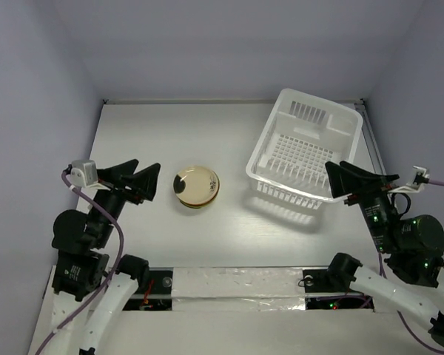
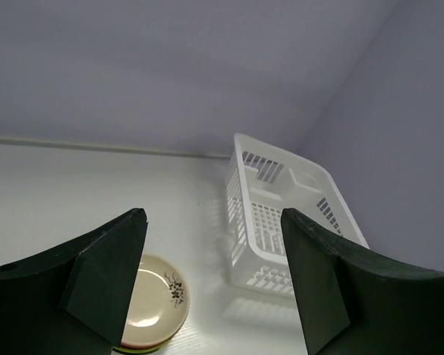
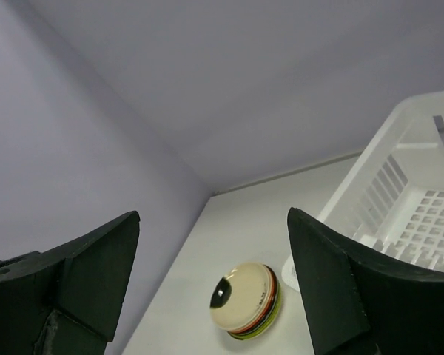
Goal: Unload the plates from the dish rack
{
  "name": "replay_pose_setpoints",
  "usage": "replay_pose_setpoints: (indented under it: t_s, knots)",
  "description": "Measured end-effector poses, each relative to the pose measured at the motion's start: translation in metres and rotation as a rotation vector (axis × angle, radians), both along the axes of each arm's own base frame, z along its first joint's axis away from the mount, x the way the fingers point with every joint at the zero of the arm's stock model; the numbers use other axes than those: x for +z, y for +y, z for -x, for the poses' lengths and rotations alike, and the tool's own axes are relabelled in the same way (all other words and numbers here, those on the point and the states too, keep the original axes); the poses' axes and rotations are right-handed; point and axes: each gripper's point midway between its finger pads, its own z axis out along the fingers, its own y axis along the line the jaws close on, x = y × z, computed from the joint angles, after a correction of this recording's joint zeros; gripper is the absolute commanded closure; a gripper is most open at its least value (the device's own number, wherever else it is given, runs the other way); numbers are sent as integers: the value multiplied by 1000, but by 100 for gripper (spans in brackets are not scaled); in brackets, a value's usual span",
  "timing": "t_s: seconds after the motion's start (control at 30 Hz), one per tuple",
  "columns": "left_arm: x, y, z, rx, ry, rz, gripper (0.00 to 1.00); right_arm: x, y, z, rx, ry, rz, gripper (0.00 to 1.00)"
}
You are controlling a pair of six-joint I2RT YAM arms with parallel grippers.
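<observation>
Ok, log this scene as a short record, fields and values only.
rack: white plastic slatted dish rack, no plates in it
plates: stack of small round plates, beige one with a dark spot on top, orange-red and lime green rims beneath
stack location: on the white table, left of the rack and apart from it
left arm: left claw open, holding nothing, beside the stack
right arm: right claw open, holding nothing, at the rack's near right corner
task state: rack looks unloaded
</observation>
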Motion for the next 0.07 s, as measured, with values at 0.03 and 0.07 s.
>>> replay_pose_setpoints:
  t_s: [0.03,0.07]
  knots:
    - [0,0,0,3,-2,-2,30,-3,1,-1,-2,5,4,15]
    - [0,1,0,4,-2,-5,29,-6,3,-2,-2,10,11,15]
